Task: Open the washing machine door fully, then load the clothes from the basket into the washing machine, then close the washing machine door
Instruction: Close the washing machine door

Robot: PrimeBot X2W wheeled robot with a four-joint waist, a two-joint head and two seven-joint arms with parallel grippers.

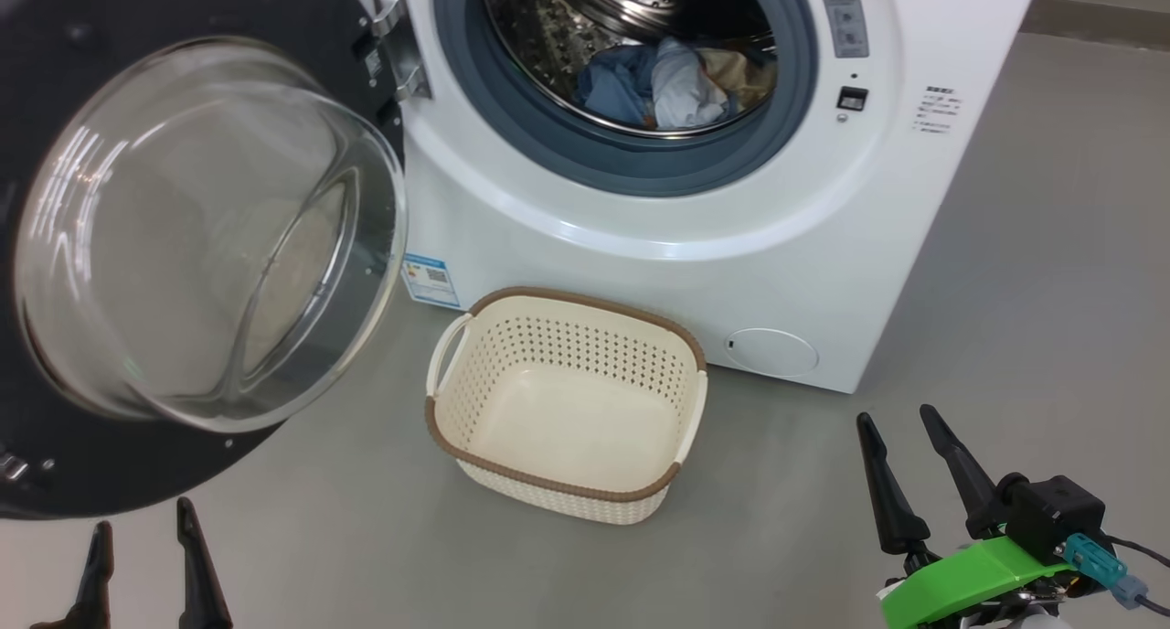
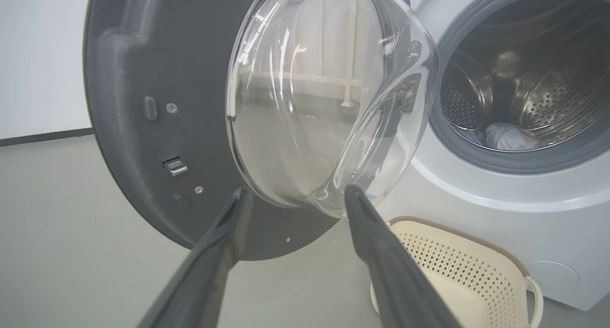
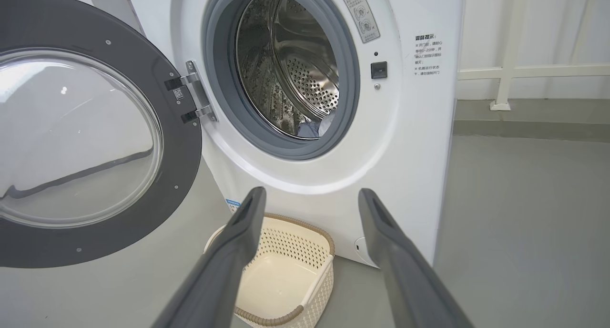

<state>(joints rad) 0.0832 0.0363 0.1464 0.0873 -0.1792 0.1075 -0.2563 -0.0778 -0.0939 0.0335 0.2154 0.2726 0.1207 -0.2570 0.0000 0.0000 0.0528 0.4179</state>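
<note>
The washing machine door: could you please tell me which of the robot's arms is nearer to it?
The left. The left jaws sit just under the lower edge of the washing machine door; the right jaws are off to the other side, beyond the basket.

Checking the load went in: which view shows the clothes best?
Head view: it looks down on the clothes in the drum, colours clear. Left wrist view shows one pale lump; right wrist view, a sliver.
</note>
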